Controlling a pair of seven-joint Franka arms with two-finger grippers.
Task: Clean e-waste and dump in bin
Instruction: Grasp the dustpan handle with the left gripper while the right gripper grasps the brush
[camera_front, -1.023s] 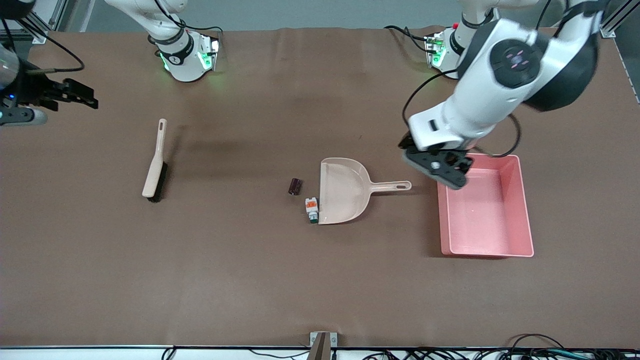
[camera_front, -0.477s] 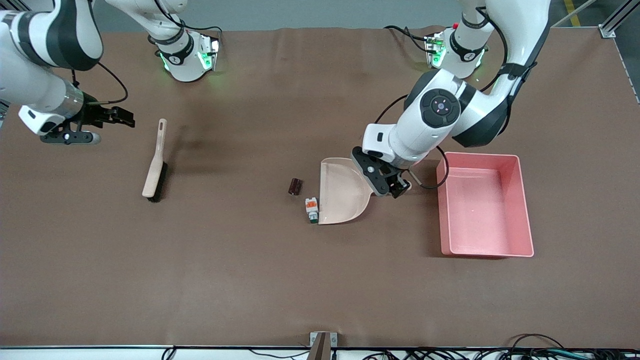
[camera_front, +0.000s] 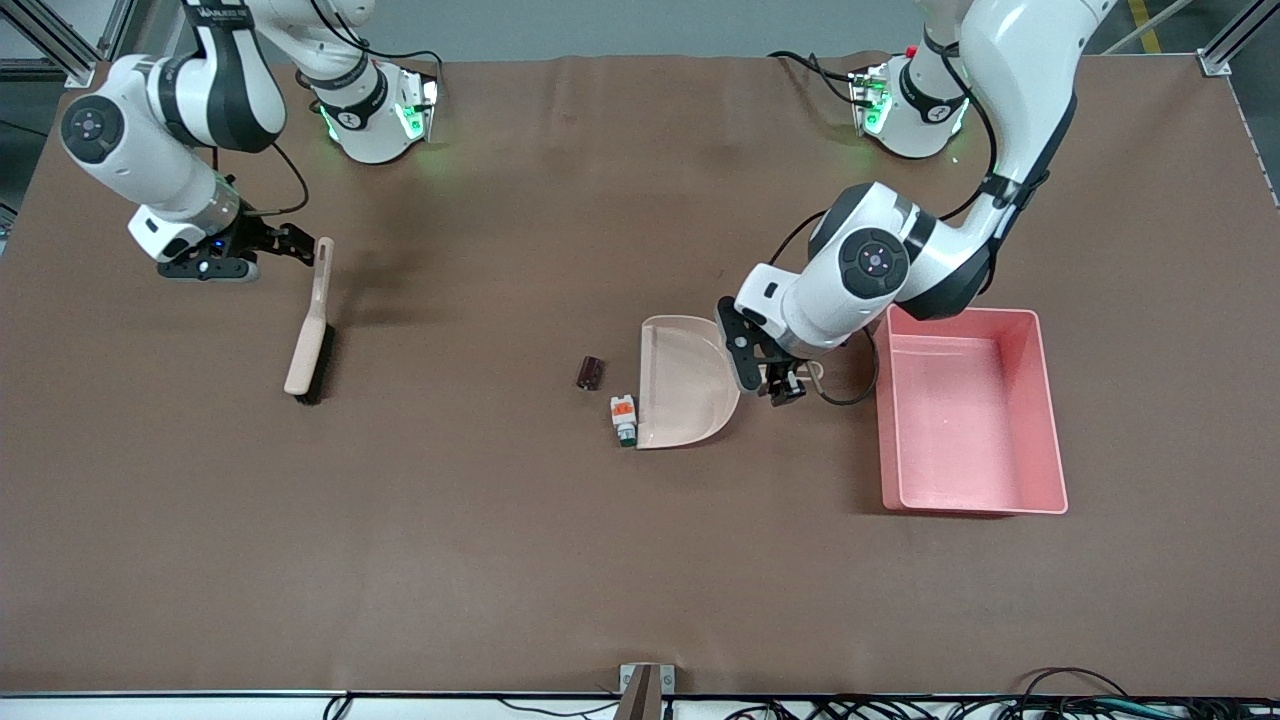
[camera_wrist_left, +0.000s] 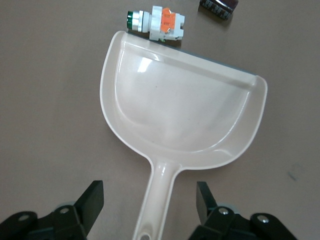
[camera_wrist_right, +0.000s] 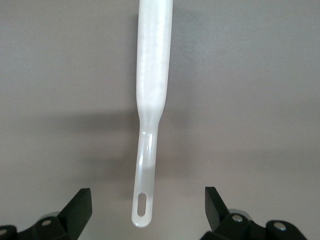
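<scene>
- While I look through the left wrist view, the left gripper (camera_wrist_left: 150, 205) has its fingers (camera_wrist_left: 92, 200) spread on either side of the dustpan (camera_wrist_left: 180, 110) handle, with gaps on both sides and no contact that I can see.
- From the front I see the left gripper (camera_front: 782, 380) well above that handle, between the pan's scoop and the bin (camera_front: 1040, 400).
- Right gripper (camera_wrist_right: 147, 212) fingers (camera_wrist_right: 80, 205) are wide apart, straddling the hole end of the brush (camera_wrist_right: 152, 75) handle without touching it.
- In the front view the right gripper (camera_front: 300, 250) sits at the tip of the brush (camera_front: 310, 335) handle, toward the right arm's end of the table; brush lies flat, bristle end nearer the front camera.
- E-waste: white-silver piece (camera_front: 624, 418) with orange mark and green tip lies on the table, touching or just beside the dustpan's open lip at the corner nearer the front camera. Also visible from the left wrist (camera_wrist_left: 155, 21).
- Dark block (camera_front: 591, 372) sits on the table near the lip but apart from it, toward the right arm's end; only its edge shows in the left wrist view (camera_wrist_left: 219, 5).
- Dustpan (camera_front: 685, 385) lies flat mid-table, handle pointing at the bin.
- Bin is pink, low-walled, on the table toward the left arm's end; I see nothing in it.
</scene>
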